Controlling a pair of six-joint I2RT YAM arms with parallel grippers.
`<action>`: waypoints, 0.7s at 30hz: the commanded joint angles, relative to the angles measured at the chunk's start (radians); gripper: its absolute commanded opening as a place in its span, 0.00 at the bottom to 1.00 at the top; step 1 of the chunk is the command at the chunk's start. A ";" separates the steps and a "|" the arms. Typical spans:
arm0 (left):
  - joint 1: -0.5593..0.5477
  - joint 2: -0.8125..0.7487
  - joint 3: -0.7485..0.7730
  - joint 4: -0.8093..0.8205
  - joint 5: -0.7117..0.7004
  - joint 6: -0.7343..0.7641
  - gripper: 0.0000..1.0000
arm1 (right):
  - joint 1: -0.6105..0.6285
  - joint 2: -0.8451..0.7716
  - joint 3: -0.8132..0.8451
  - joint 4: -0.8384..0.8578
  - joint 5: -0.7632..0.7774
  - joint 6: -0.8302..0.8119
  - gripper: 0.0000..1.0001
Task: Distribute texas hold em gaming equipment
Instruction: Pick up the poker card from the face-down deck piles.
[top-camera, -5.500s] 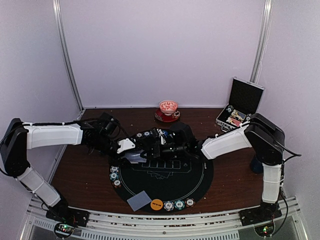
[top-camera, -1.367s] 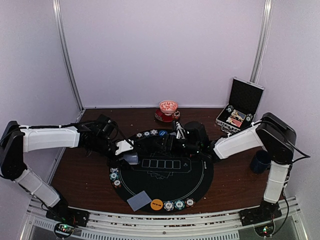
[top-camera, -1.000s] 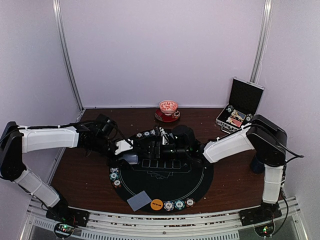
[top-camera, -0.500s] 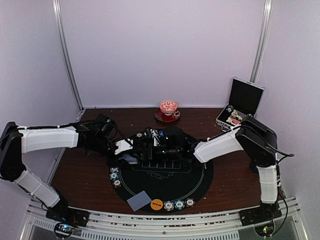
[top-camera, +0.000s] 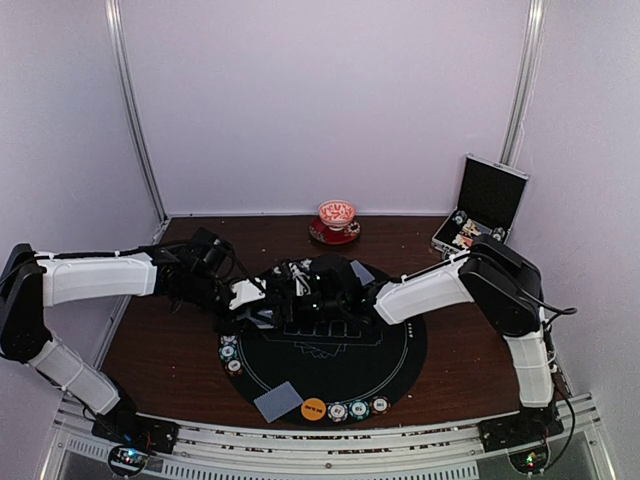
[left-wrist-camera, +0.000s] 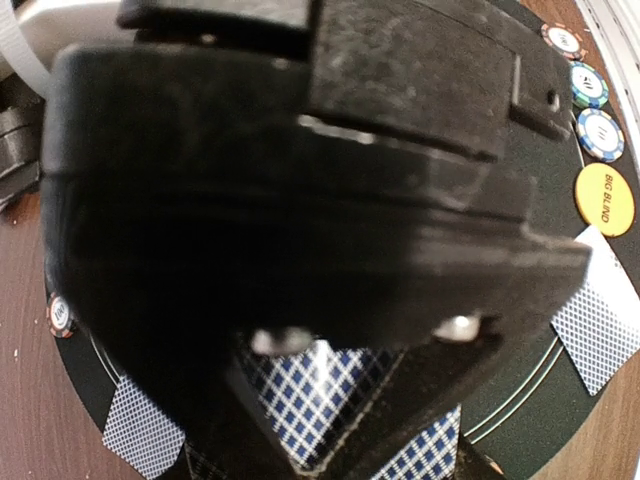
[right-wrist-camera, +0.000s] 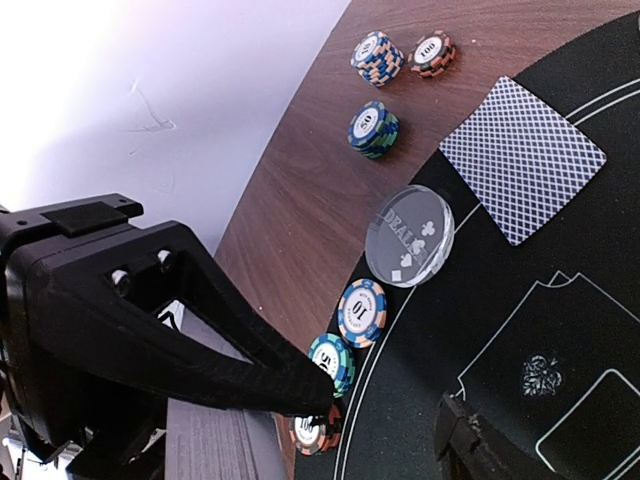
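- Where pale walls (top-camera: 330, 100) enclose a brown bench (top-camera: 150, 340), a black mat (top-camera: 340, 372) carries chips (top-camera: 358, 408).
- An open case (top-camera: 492, 195) holds chips.
- Left gripper (top-camera: 255, 312) clamps a deck (left-wrist-camera: 320, 400); right gripper (right-wrist-camera: 385, 405) is close beside it.

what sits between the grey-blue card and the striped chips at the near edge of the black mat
The round orange Big Blind disc, lying flat; the left wrist view shows it most plainly.
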 joint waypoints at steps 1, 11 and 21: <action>-0.007 -0.025 -0.009 0.028 0.026 0.005 0.56 | -0.016 0.007 0.005 -0.088 0.070 -0.014 0.71; -0.005 -0.019 -0.008 0.030 0.023 0.005 0.56 | -0.058 -0.019 -0.021 -0.195 0.104 -0.014 0.59; -0.006 -0.017 -0.007 0.029 0.018 0.006 0.56 | -0.058 -0.088 -0.049 -0.197 0.068 -0.014 0.42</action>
